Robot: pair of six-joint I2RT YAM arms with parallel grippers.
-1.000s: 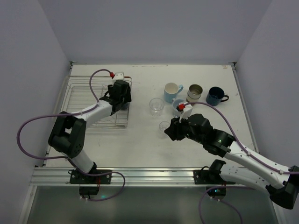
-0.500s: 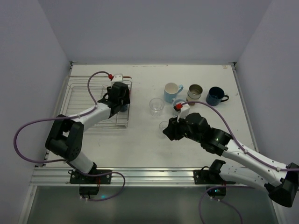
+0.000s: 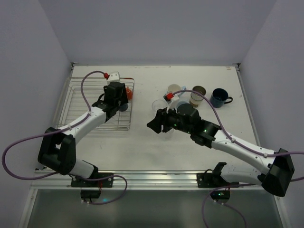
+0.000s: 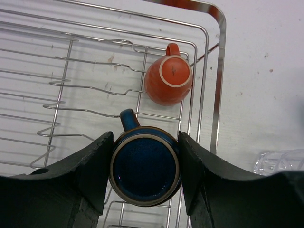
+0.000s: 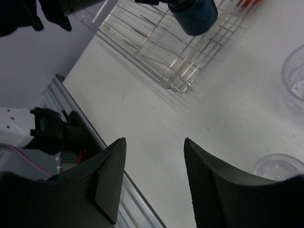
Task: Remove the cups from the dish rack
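White table (image 3: 137,147), pale bare walls (image 3: 152,33) on three sides, alu rail (image 3: 142,178) along near edge.

Since a sec ago: closed L gripper (image 4: 145,171) further onto navy mug (image 4: 145,168) at right end of dish rack (image 4: 219,71). Pads (image 4: 97,166) now touching both sides; looks like a firm hold, mug seemingly clear of the wires in R wrist view. Orange mug (image 4: 168,80) in rack's far right corner, base toward cam, untouched.

Swung R gripper (image 5: 154,175) away from the set-down cups toward rack's right side; fingers wide apart, nothing between. Two clear glasses (image 5: 280,168) upright on table, right of rack. Further right of rack: light blue mug (image 3: 175,88), metal tumbler (image 3: 198,92), dark blue mug (image 3: 219,97).

For the task: most cups already out, prob. two left, one of them in hand. Next, at a guess: lift clear, carry right of rack, poss. pass to R.
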